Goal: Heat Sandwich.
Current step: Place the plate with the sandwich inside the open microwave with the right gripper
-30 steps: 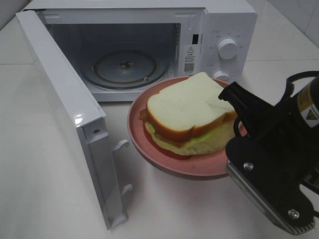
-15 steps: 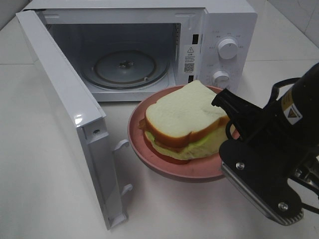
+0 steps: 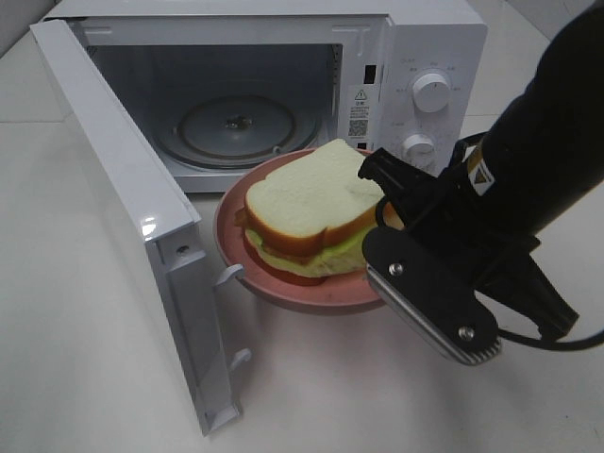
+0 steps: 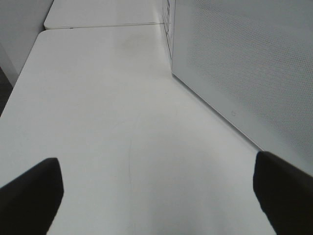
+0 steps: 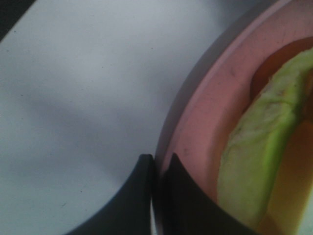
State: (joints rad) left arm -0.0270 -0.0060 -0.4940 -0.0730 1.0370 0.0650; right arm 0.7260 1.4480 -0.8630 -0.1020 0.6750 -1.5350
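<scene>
The sandwich (image 3: 307,212), white bread with tan crust and pale green leaves (image 5: 254,161), lies on a round pink plate (image 3: 247,269). The plate hangs in the air just in front of the open microwave (image 3: 283,85). My right gripper (image 5: 159,164) is shut on the pink plate's rim (image 5: 195,127), at the plate's right side in the exterior high view. My left gripper (image 4: 156,191) is open over the bare white table (image 4: 107,122), beside the microwave door's outer face (image 4: 244,73); it holds nothing and does not show in the exterior high view.
The microwave door (image 3: 132,217) stands swung out to the left of the plate. A glass turntable (image 3: 236,127) lies inside the cavity. Two knobs (image 3: 431,92) sit on the microwave's right panel. The right arm (image 3: 510,217) fills the right foreground.
The right gripper has carried the plate and sandwich leftward and toward the microwave opening. The left gripper's earlier state is not shown.
</scene>
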